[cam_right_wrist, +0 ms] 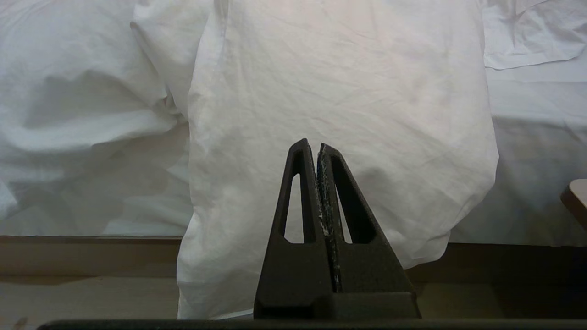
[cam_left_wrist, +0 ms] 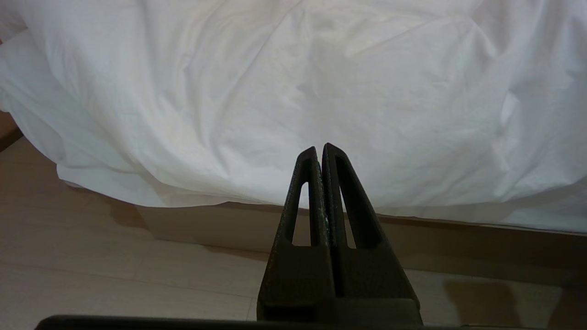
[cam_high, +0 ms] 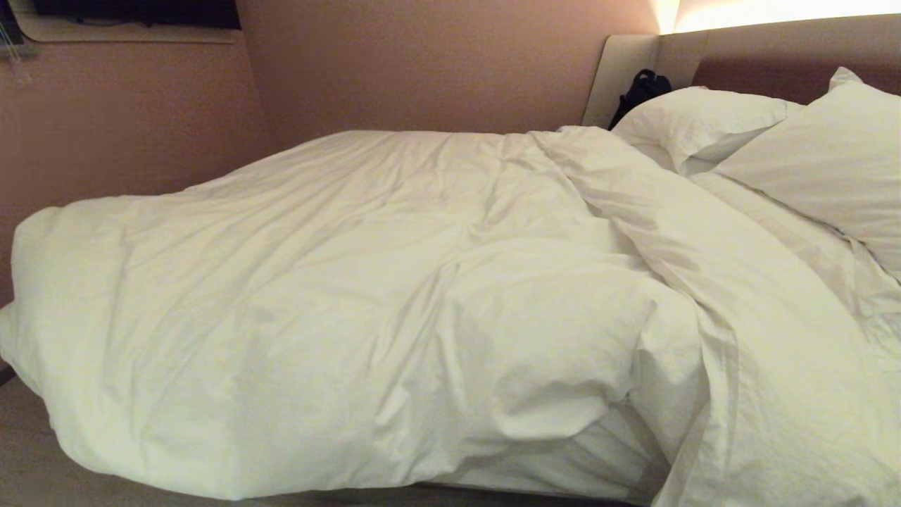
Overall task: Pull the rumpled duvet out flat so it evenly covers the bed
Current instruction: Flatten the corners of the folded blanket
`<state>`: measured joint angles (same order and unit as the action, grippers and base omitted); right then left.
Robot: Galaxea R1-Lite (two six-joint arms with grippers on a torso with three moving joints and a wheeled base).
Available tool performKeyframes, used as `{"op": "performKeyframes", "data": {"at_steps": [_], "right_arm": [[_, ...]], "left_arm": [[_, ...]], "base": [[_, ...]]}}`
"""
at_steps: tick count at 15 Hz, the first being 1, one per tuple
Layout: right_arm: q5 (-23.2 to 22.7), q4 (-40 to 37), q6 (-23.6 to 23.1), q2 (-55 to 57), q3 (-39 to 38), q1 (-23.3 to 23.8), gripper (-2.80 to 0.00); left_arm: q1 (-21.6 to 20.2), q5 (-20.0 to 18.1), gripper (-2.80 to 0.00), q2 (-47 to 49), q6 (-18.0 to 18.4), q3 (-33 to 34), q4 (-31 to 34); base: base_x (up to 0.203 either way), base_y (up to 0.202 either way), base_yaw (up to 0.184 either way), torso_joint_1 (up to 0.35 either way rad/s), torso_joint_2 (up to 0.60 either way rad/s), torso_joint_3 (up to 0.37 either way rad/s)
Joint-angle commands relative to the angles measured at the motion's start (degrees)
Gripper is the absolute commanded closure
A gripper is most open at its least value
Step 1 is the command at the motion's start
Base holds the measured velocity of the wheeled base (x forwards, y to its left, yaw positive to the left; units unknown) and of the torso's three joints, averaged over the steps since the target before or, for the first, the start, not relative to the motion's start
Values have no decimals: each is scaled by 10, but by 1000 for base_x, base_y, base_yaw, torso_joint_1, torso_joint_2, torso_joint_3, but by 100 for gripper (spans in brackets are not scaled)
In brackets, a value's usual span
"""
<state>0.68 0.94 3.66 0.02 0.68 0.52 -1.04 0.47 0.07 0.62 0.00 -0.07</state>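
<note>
Nothing pulled yet: duvet (cam_high: 394, 296) bunched across the bed (cam_left_wrist: 321, 233).
Your left gripper (cam_left_wrist: 319, 151) and right gripper (cam_right_wrist: 311, 146) sit pinched closed, empty.

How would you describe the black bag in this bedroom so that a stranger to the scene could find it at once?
Start at the bed and follow it to its padded headboard. In the far corner, behind the farther pillow, a small black bag leans against the pale headboard panel. It is the only dark thing among white bedding.

Wrinkled matt white cotton duvet (cam_high: 366, 296), matching cloth pillows (cam_high: 823, 155), padded upholstered headboard (cam_high: 774, 53), smooth pale wood-look floor (cam_left_wrist: 114, 270) below the matt, grainy black plastic left gripper (cam_left_wrist: 319, 149)
</note>
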Motion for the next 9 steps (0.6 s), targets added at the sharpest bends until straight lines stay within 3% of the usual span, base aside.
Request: {"op": "performKeyframes", "data": {"at_steps": [1, 9], "right_arm": [[0, 0, 0, 0, 0, 0, 0], [1, -3, -4, 0, 1, 0, 0]], "left_arm": [[0, 1, 0, 0, 0, 0, 0], [0, 1, 0, 0, 0, 0, 0]], "base": [[0, 0, 0, 0, 0, 0], [0, 0, 0, 0, 0, 0]]}}
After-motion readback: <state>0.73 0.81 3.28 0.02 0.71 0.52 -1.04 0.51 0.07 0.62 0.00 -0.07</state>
